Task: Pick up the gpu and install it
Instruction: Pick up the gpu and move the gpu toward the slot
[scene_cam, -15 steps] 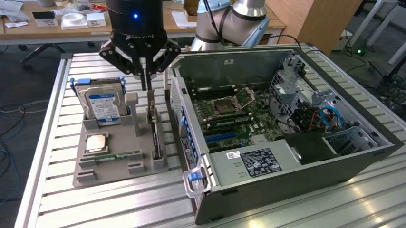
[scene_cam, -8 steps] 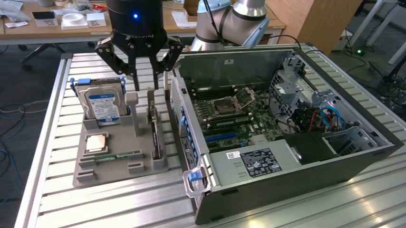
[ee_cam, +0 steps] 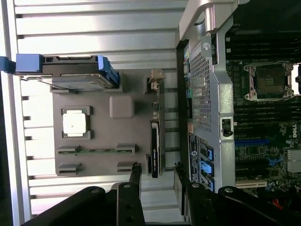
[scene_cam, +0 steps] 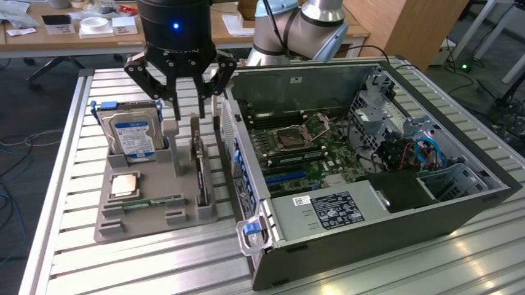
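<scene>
A grey holder tray (scene_cam: 110,228) (ee_cam: 103,136) sits on the slatted metal worktop (scene_cam: 147,264) (ee_cam: 94,33), toward its edge at the exterior view's left. The tray carries 4 parts. A silver hard drive (scene_cam: 131,136) (ee_cam: 70,77) with a blue label stands upright in the slot nearest the worktop's far edge. A processor chip (scene_cam: 125,184) (ee_cam: 75,123) lies flat in a square recess. A slim green memory stick (scene_cam: 153,201) (ee_cam: 96,150) lies in a shallow groove toward the near edge. The gpu (scene_cam: 199,169) (ee_cam: 154,150) stands on its long edge in the narrow slot along the tray's side nearest the computer case (scene_cam: 361,221) (ee_cam: 211,94).

The case lies open just beside the tray and fills the worktop toward the exterior view's right. Inside it are the motherboard (scene_cam: 303,147) with its bare processor socket (scene_cam: 305,130) (ee_cam: 270,81), and cables.

The claw (scene_cam: 188,114) (ee_cam: 157,172) hangs over the nearer half of the tray, above the gpu's slot. Its 2 fingers are spread apart and nothing is between them. In the wrist view they line up on either side of the gpu's end; neither finger touches the card.
</scene>
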`<state>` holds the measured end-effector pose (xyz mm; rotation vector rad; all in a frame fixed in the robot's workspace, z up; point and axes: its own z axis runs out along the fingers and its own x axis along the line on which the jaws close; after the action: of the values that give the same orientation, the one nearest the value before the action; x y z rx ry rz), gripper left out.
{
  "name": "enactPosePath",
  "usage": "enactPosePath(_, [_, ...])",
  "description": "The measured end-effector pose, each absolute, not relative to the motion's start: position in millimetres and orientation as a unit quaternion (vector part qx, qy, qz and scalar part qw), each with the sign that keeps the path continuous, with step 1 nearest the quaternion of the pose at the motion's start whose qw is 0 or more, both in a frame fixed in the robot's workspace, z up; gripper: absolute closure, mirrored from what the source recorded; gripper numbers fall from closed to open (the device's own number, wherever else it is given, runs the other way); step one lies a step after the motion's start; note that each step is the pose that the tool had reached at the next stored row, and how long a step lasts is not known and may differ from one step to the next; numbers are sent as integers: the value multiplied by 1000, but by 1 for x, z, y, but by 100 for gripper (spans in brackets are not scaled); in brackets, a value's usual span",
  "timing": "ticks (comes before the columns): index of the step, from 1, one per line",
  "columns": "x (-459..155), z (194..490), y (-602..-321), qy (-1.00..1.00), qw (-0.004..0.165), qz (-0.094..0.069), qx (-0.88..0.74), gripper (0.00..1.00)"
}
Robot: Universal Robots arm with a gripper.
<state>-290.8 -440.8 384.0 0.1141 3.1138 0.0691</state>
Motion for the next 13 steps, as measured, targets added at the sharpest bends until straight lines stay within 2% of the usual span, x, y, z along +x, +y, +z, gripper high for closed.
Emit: enactPosePath(13, [-291,361,-441,999,11,22,37,58])
